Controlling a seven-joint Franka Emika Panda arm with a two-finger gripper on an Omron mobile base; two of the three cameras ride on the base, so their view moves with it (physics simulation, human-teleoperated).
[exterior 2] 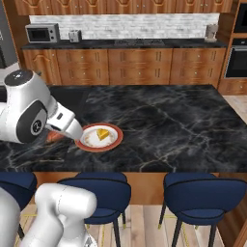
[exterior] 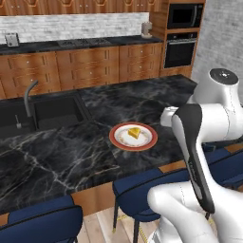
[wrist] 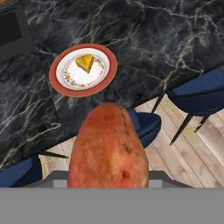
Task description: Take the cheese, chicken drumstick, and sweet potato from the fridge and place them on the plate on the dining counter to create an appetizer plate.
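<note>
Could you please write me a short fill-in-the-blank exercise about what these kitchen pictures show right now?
1. The yellow-orange cheese wedge lies on the round white plate with a broad ____ rim.
2. The plate stands on the black ____ dining counter.
3. The tool holds the reddish-orange ____ close before the hand camera.
4. The stools along the counter have ____ seats.

Missing words: red; marble; sweet potato; blue

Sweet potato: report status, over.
Sweet potato held in the fingers, above the stools short of the dining counter. Plate carries the cheese alone; no drumstick on it. Path to the plate looks open.
</note>
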